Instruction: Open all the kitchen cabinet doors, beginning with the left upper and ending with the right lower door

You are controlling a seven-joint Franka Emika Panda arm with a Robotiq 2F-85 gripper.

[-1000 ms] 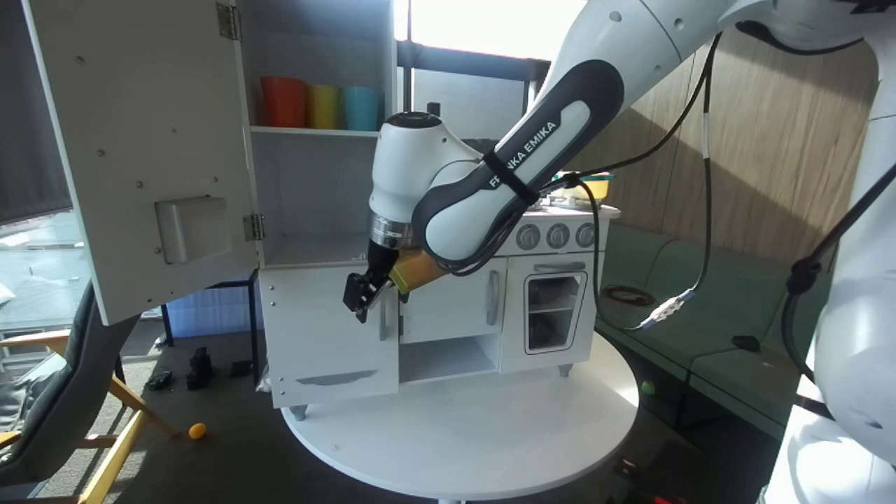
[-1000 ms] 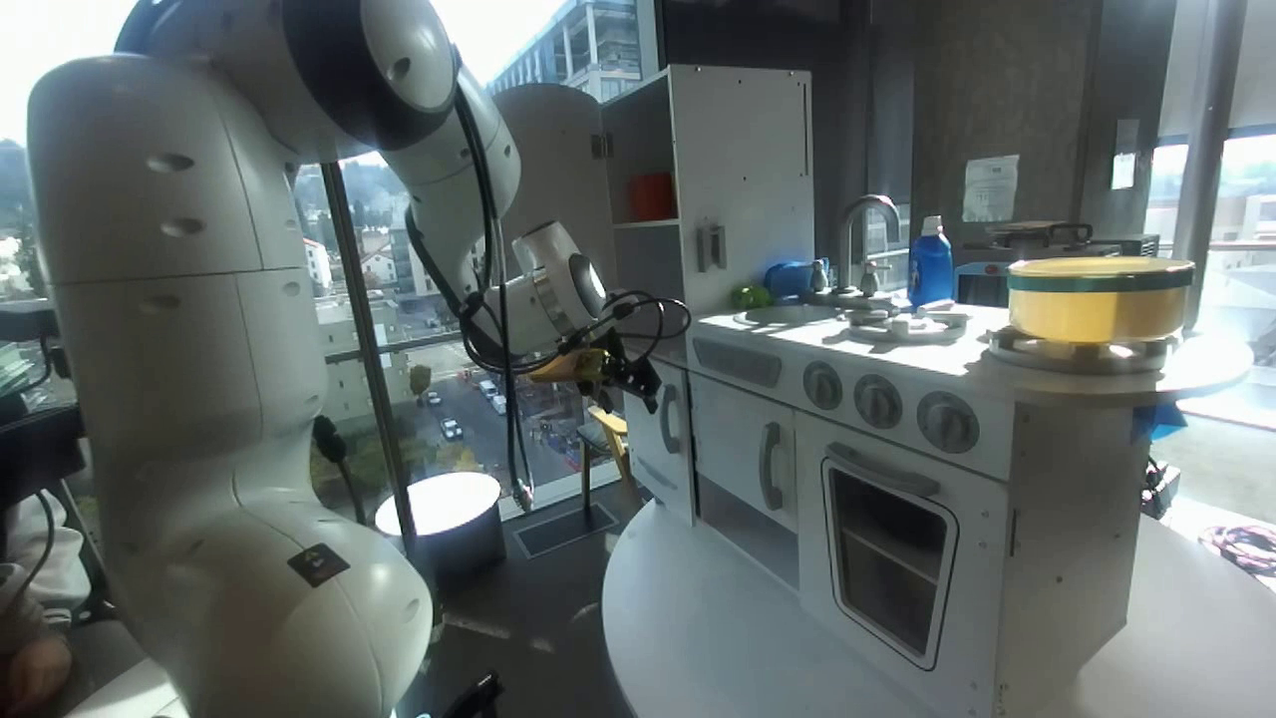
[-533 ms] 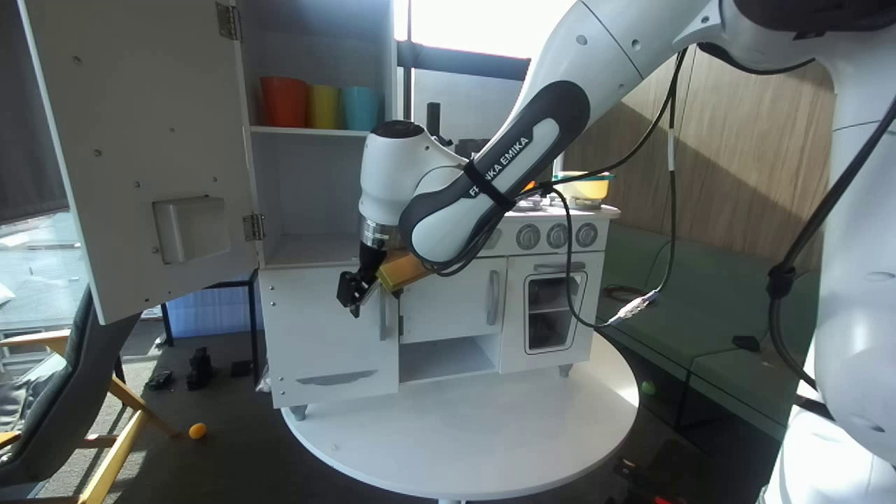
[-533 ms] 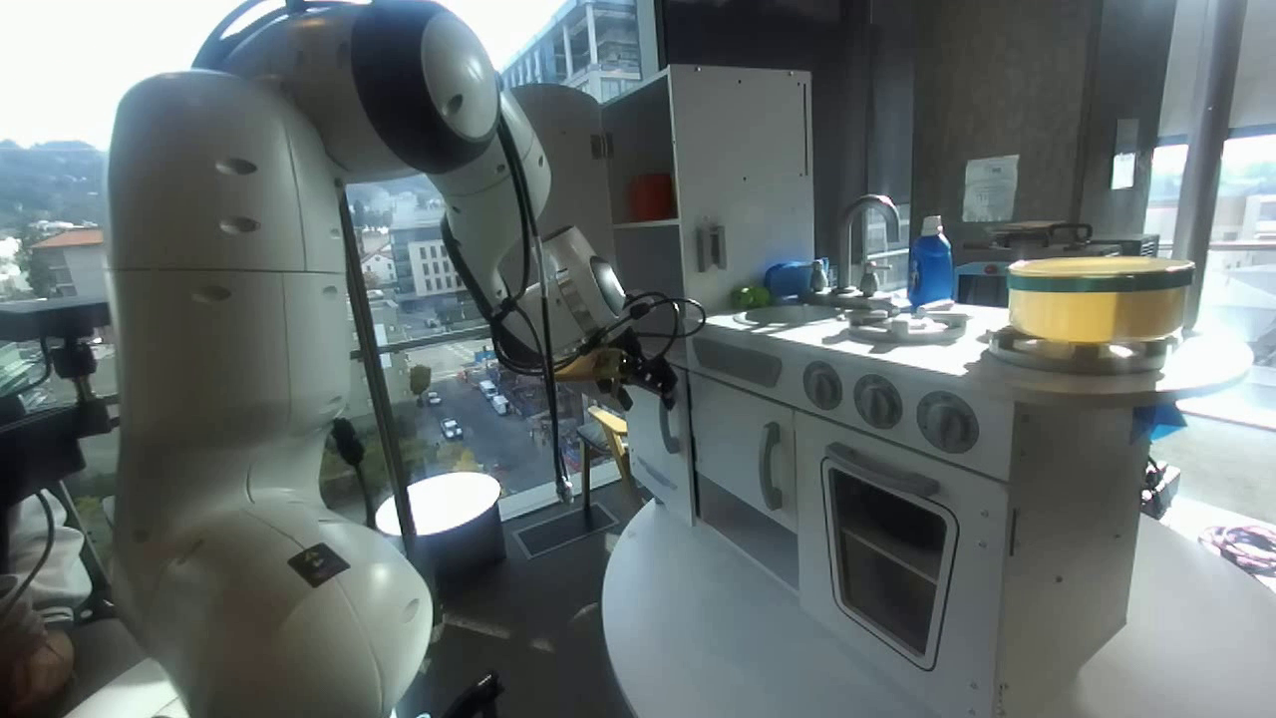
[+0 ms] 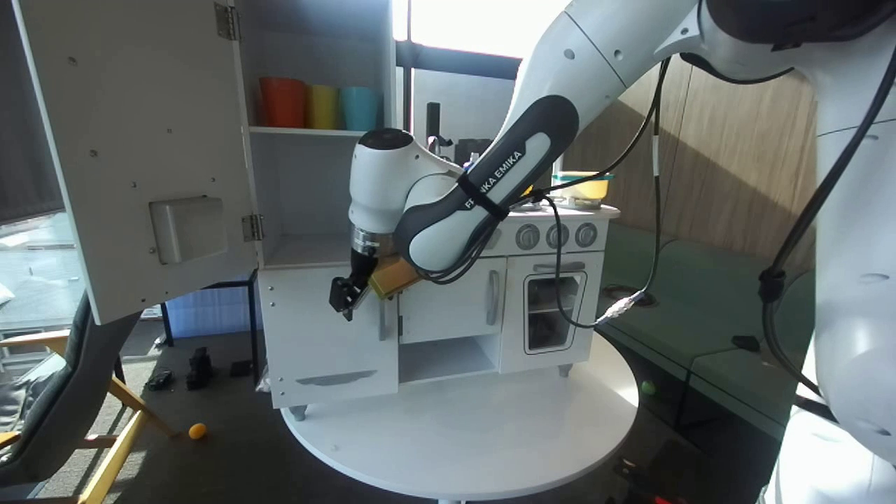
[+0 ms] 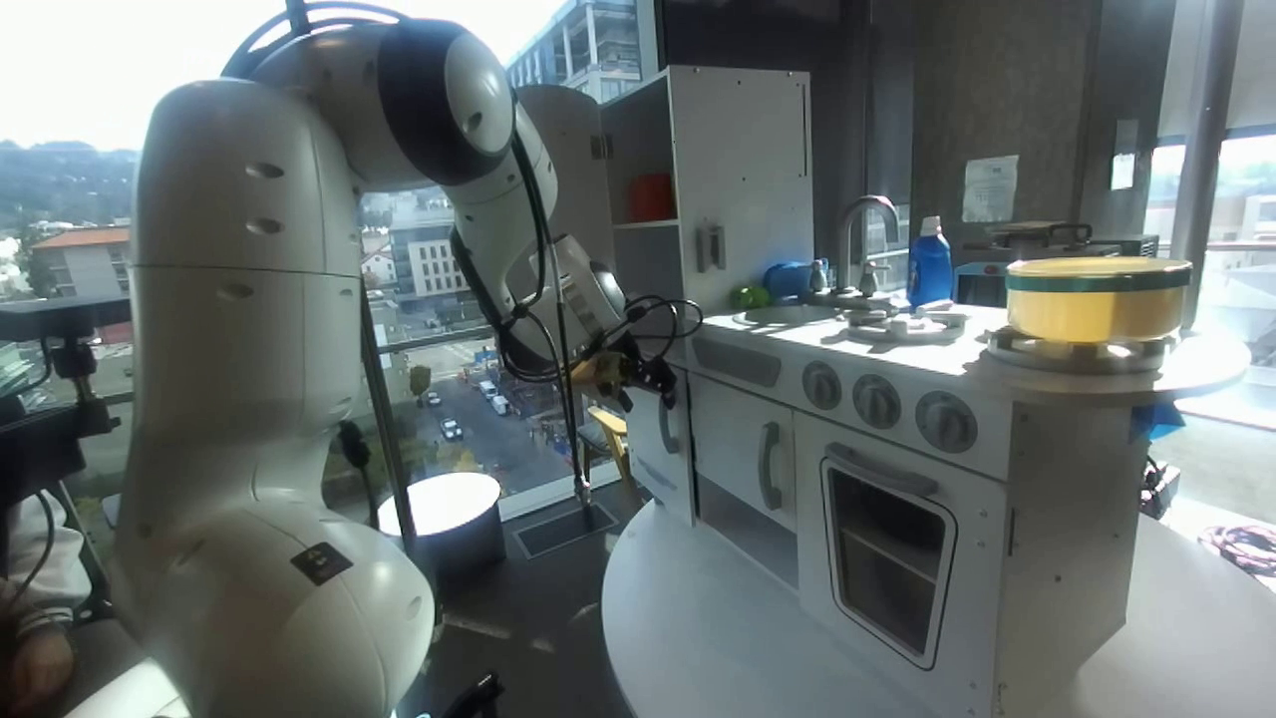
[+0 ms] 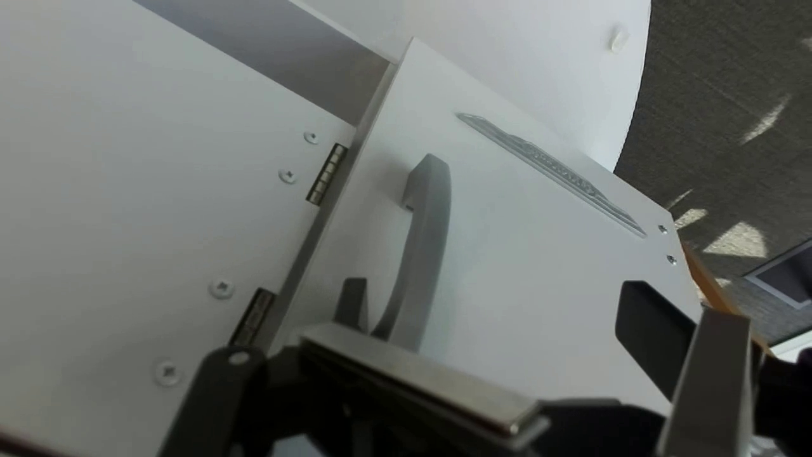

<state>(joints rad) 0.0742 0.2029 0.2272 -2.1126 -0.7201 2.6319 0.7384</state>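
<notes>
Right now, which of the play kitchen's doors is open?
The upper left door, swung out on its hinges to show the cups inside; the lower left door, middle door and oven door all look shut.

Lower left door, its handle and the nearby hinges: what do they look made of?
Lower left door: probably painted board, satin white, judging by its smooth flat face and square edge. Handle: matte grey, plastic or painted wood; no metallic glint. Hinges: likely metal, from the segmented knuckles and dull sheen.

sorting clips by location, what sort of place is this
Probably an upper-floor office or lab: a play kitchen stands on a round table, a green bench runs along the wood-look wall, and the street outside lies well below.
</notes>
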